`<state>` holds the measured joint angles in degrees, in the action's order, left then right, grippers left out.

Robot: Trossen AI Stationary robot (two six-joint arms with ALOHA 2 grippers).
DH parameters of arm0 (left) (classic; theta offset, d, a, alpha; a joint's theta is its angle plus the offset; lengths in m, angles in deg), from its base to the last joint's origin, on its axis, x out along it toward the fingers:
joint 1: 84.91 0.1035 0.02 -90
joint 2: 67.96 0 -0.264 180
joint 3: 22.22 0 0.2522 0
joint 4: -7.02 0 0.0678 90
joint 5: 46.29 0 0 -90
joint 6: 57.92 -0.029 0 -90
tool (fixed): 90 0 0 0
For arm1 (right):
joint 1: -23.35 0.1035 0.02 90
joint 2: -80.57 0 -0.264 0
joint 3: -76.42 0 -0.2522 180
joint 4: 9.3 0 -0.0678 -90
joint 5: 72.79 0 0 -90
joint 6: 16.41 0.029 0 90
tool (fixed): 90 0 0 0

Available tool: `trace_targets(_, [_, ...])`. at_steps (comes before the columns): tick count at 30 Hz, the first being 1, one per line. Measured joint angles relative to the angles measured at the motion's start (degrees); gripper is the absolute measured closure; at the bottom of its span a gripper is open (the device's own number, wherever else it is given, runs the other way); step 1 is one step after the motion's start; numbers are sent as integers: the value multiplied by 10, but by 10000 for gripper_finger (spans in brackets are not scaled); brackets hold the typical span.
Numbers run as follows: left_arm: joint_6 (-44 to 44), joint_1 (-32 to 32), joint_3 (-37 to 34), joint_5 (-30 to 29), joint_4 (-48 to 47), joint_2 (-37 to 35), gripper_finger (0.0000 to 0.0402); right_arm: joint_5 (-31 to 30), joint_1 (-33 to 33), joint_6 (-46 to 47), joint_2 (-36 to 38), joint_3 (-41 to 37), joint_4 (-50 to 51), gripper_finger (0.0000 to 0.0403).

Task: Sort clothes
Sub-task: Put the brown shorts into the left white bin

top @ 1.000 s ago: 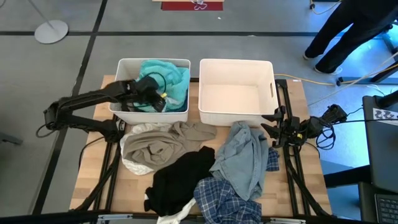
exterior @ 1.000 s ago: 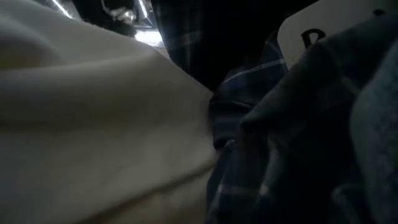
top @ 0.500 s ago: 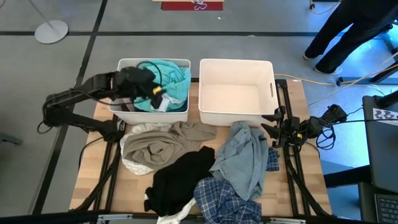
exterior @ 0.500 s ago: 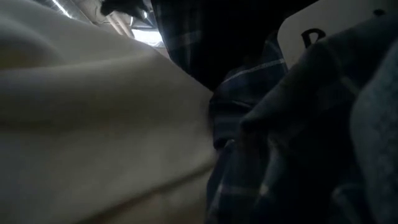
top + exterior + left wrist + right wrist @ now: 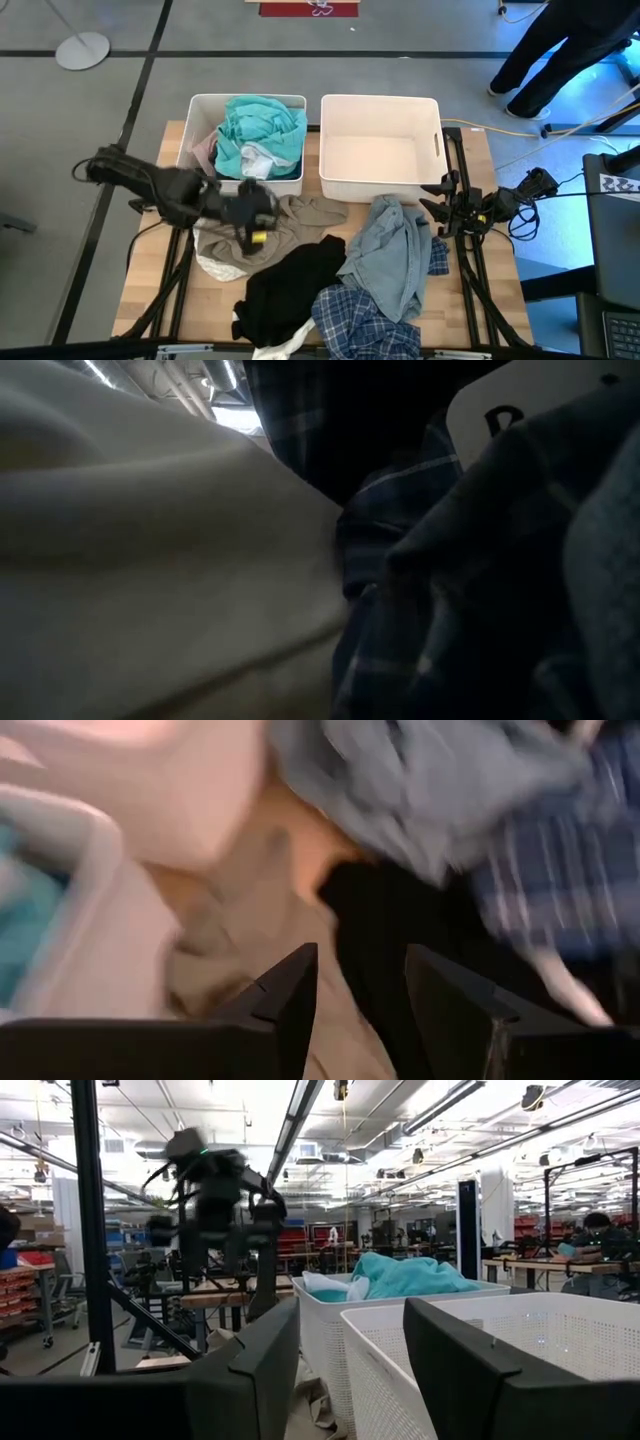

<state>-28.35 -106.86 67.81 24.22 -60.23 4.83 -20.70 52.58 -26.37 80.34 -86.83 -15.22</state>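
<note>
The clothes lie in a heap on the wooden table: a beige garment (image 5: 245,238), a black one (image 5: 290,285), a light blue denim one (image 5: 395,250) and a blue plaid one (image 5: 365,322). A teal garment (image 5: 262,128) lies in the left white bin (image 5: 196,112), heaped above its rim. My left gripper (image 5: 260,222) hangs open over the beige garment, just in front of that bin, with nothing between its fingers (image 5: 290,995). My right gripper (image 5: 432,200) waits open at the table's right edge beside the right bin (image 5: 436,150); it points toward the bins.
In the low view, pale cloth (image 5: 150,560) and plaid cloth (image 5: 400,560) fill the picture close to the camera. A person (image 5: 560,50) stands on the floor beyond the table's far right corner. A round stand base (image 5: 82,50) sits on the floor at the far left.
My left gripper has risen out of the left bin and swung toward the table's near edge and the right, rolling as it went; it is now over the beige garment. The teal garment stays in the bin.
</note>
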Motion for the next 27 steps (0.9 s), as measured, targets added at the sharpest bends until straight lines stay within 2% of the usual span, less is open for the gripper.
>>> trace_targets(5, [82,-61,0,0,1,32,256,0,0,5,0,0,-3,221])
trace_targets(11, [118,-92,0,0,26,70,256,0,0,7,0,0,-10,221])
trace_targets(24, [69,-41,0,1,13,129,256,0,0,7,0,0,-11,221])
trace_targets(27, [57,-24,-9,20,17,136,256,0,0,6,0,-1,-11,221])
